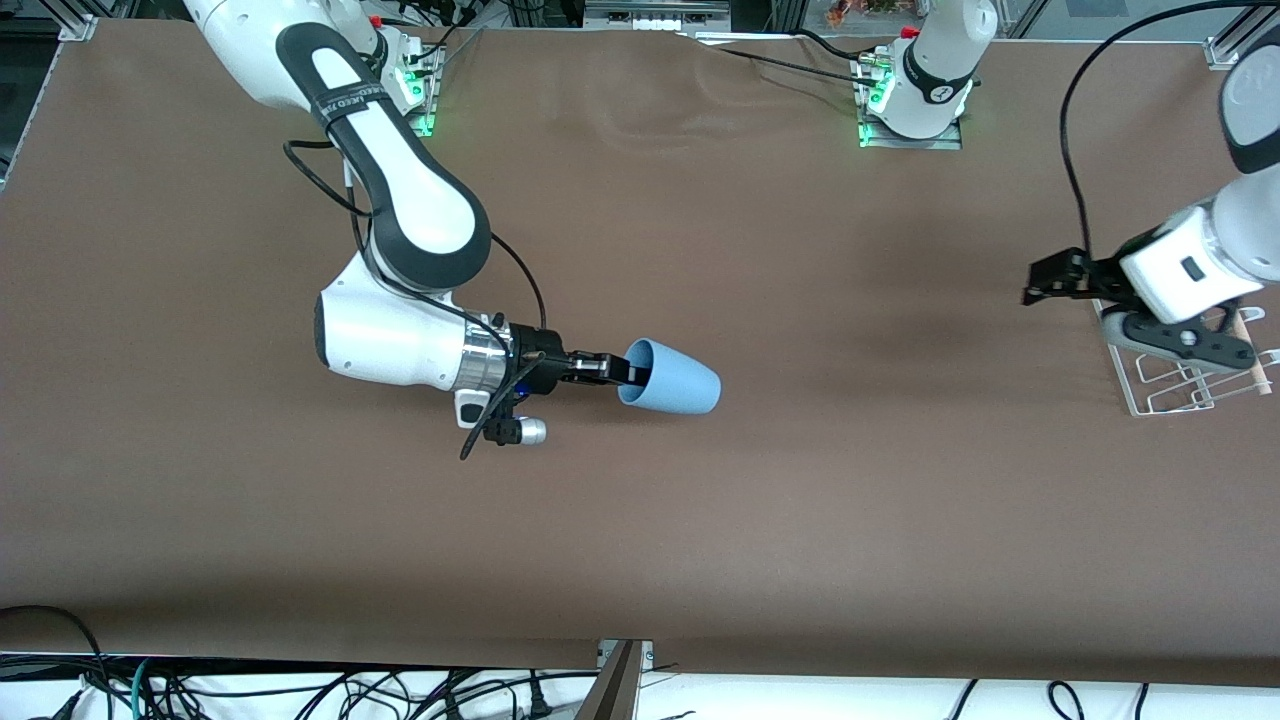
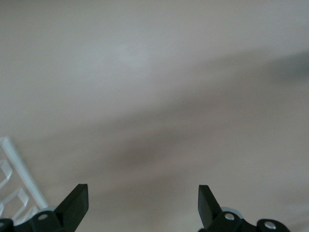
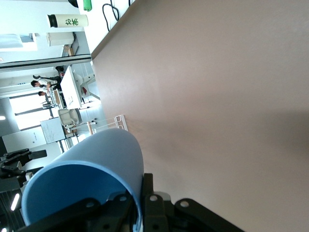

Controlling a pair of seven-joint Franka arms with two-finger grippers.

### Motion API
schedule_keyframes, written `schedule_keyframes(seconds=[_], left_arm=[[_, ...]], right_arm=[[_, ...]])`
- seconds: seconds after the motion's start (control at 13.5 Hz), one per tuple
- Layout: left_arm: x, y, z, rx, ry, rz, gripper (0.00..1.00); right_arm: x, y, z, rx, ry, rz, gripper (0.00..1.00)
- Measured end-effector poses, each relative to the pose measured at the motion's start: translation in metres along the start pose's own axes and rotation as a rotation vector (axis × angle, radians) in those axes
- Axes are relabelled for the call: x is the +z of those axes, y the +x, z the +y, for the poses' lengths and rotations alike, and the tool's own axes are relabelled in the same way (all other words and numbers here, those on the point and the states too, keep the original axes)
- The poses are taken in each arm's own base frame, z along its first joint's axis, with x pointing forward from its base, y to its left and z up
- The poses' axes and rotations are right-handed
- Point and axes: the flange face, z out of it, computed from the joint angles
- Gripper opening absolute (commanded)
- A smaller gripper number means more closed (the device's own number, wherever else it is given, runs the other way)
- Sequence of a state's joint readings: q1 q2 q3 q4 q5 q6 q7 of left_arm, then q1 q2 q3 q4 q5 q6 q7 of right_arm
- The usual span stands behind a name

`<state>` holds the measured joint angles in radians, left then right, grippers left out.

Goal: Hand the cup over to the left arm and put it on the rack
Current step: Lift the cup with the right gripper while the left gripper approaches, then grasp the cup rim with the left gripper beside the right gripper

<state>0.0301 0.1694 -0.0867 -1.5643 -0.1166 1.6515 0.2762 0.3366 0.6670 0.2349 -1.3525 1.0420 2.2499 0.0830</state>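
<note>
The light-blue cup [image 1: 675, 380] lies on its side in the air over the middle of the table, its base pointing toward the left arm's end. My right gripper [image 1: 625, 372] is shut on its rim, one finger inside the mouth and one outside. In the right wrist view the cup [image 3: 87, 164] fills the corner by the gripper [image 3: 142, 193]. My left gripper [image 1: 1040, 280] is open and empty over bare table beside the rack [image 1: 1180, 385]. In the left wrist view the gripper [image 2: 142, 193] holds nothing between its spread fingers.
The rack stands near the left arm's end of the table, its wooden rod [image 1: 1252, 350] along one side; its white wires show in the left wrist view [image 2: 14, 183] and small in the right wrist view [image 3: 118, 121]. Brown table cloth [image 1: 850, 480] lies between the grippers.
</note>
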Motion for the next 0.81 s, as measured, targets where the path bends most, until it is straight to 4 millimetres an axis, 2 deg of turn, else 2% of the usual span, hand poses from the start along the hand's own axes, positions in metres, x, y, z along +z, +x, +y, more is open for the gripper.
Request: schedule_keyframes(seconds=[0.22,0.52,0.67,0.81], left_arm=[[0.015,0.030,0.044,0.215,-0.053,0.114,1.00],[0.049,0.067,0.091,0.498,-0.054,0.234,1.00],[0.066,0.075,0.121,0.650,-0.041,0.259,1.00],[0.089,0.075,0.141,0.782,-0.021,0.281,1.00]], right_arm=[[0.015,-0.011,-0.011,0.009,0.017,-0.021,0.00],[0.034,-0.021,-0.024,0.001,0.040,-0.044,0.00],[0.035,-0.023,-0.031,-0.001,0.057,-0.045,0.00],[0.033,-0.023,-0.037,0.001,0.074,-0.044,0.00]])
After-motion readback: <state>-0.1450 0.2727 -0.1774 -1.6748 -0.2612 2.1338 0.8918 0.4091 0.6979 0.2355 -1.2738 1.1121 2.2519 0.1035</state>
